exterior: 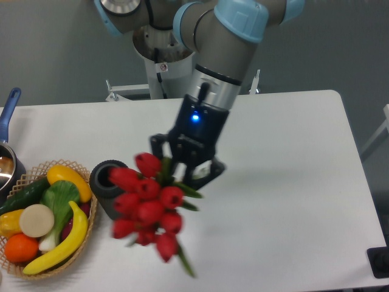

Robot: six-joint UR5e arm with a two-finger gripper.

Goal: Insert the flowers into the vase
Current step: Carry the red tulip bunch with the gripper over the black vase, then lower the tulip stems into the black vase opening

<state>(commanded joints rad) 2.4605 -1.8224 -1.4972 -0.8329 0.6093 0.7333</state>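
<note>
Red tulips in the air at lower centre, right beside the vase!

Red buds, about nine of them, bunch tightly together as the flowers (148, 204) hang clamped in the gripper (185, 167), its two dark fingers closed around the green stems just above the blooms. A blue light glows on the wrist. Green leaf tips poke out to the right, and one stem end trails down toward the bottom of the frame. The bunch looks slightly blurred and spreads wider than the vase (108, 188), a short dark grey matte cylinder with thick walls and a round hole on top, standing left of centre. The leftmost buds overlap its rim in this view. Further left sits a wicker basket (78, 244) of fruit on the white table (292, 201).
</note>
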